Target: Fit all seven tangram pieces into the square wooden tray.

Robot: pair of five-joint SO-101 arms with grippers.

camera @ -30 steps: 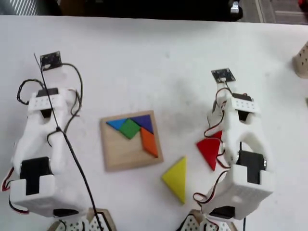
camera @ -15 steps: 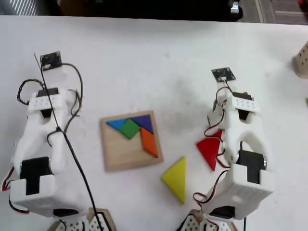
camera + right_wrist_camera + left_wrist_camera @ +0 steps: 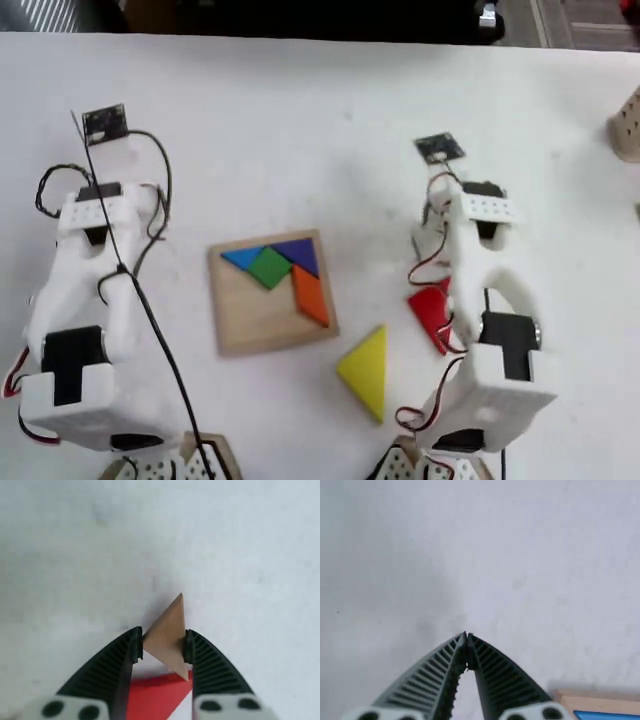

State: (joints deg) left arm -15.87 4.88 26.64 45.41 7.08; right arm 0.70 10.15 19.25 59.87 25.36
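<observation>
Right gripper [image 3: 162, 636] is clamped on a small tan triangle [image 3: 167, 630], pinched between its square corner and its long edge, above the red triangle [image 3: 430, 310] right of bench [image 3: 300, 120] centre. Tray [image 3: 250, 325] lies mid-bench with four pieces [image 3: 270, 267] filling its far side. Yellow triangle [image 3: 368, 368] lies loose off the tray's corner, toward the arm-side edge. Left gripper [image 3: 466, 639] is closed on nothing beside the tray. Risk: the corner grip may let the tan triangle pivot or slip out in transit, and a tilted release could ride up on the laid pieces.

White table [image 3: 300, 120], beige perforated block [image 3: 628, 125] (at its edge)
</observation>
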